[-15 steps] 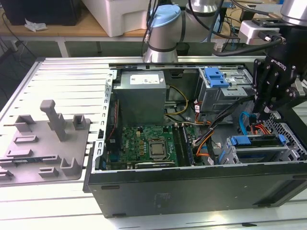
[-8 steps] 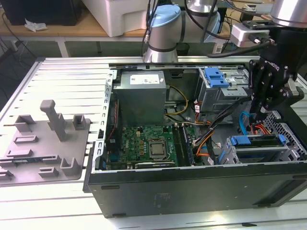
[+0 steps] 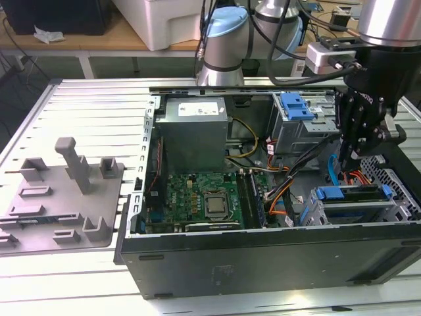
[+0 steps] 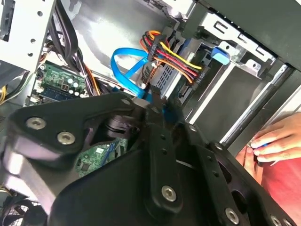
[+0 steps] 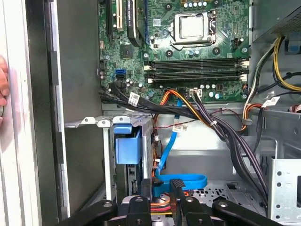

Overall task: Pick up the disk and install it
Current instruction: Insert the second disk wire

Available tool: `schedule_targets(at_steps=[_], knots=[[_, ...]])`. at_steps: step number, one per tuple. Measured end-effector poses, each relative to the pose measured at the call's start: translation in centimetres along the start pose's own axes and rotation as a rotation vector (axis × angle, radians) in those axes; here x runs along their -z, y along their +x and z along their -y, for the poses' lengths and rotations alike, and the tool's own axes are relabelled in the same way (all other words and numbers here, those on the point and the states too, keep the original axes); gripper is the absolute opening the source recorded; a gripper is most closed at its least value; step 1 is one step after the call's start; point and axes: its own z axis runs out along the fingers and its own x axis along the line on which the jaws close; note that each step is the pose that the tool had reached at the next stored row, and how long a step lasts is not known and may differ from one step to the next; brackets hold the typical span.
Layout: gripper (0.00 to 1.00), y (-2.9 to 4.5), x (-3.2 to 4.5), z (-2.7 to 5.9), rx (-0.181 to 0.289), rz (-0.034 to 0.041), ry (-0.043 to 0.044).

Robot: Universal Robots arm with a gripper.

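The black gripper [image 3: 355, 155] is seen lowered into the open grey computer case [image 3: 263, 260], just at twelve o'clock of the blue-framed silver disk [image 3: 352, 195] seated in its bay; its fingers are partly open. The nearby blue data cable [image 5: 171, 141] and orange-yellow power wires [image 4: 174, 56] could be snagged or pinched, it is judged. A person's hand [image 4: 273, 141] is beyond the case edge and could be struck.

An open computer case [image 3: 263, 260] lies on a slatted metal counter [image 3: 66, 276]. Inside it, a green motherboard [image 3: 197, 194] with its CPU socket [image 3: 216, 205] sits below the grey power-supply box [image 3: 191, 131]. A grey fixture plate [image 3: 59, 204] lies just beside the case, on the exterior view's left. A blue data cable [image 5: 181, 181] loops near the drive cage [image 5: 127, 141].
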Motion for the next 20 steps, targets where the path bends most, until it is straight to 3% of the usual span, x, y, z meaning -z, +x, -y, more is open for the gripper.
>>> schedule_targets(at_steps=[2, 8, 10, 20], knots=[[0.16, -0.03, -0.05, -0.14, -0.001, -0.0002, 0.01], [0.16, -0.07, -0.06, -0.03, -0.001, -0.0104, 0.0101], [0.16, -0.07, -0.07, 0.25, -0.001, -0.0166, 0.0071], [0.16, -0.08, -0.15, 1.27, -0.033, -0.0223, -0.0162]])
